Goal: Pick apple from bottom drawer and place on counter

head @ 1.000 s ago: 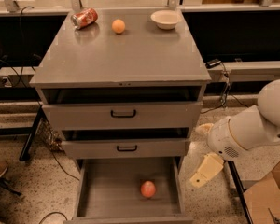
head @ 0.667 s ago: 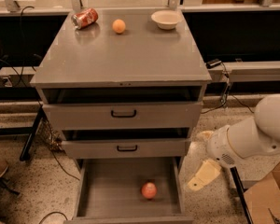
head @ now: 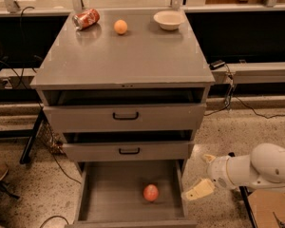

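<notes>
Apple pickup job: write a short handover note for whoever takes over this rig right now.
Gripper: low on the right, outside the right wall of the bottom drawer, apart from the apple.
Apple: on the drawer floor, right of centre; the drawer is pulled open.
Counter: holds a can, an orange fruit and a bowl near its back edge.
Done: drawer open.
Left: reach in, grasp the apple, lift it out, set it on the counter.

I see fairly bright, even light from overhead laying a soft sheen on the counter, deep shadow in the drawer gaps just beneath it, and, below its right corner, the gripper, fingers apart, perhaps slightly washed out.
</notes>
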### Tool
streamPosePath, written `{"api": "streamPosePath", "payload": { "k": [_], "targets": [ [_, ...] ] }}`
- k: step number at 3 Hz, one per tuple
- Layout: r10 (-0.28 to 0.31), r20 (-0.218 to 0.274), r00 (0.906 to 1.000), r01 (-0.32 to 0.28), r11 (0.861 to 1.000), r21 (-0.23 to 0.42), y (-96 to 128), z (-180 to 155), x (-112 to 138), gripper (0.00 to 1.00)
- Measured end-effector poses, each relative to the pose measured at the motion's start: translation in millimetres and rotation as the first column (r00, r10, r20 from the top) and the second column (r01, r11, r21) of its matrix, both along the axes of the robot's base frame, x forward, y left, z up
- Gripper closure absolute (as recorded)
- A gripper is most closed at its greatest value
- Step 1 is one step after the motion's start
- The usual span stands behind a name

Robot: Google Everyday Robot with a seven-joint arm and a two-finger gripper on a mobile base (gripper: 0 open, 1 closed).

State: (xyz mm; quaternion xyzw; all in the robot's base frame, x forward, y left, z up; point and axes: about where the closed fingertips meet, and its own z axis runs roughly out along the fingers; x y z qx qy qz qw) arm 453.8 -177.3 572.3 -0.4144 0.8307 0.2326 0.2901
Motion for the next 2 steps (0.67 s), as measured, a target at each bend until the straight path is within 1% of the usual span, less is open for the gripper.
{"api": "streamPosePath", "payload": {
  "k": [1,2],
  "targets": [
    [-0.053,0.009,0.9985,0.053,0.996,0.073,2,-66,24,0.00],
    [-0.049,-0.055,0.9973,0.055,0.992,0.116,14,-104,10,0.00]
  ]
}}
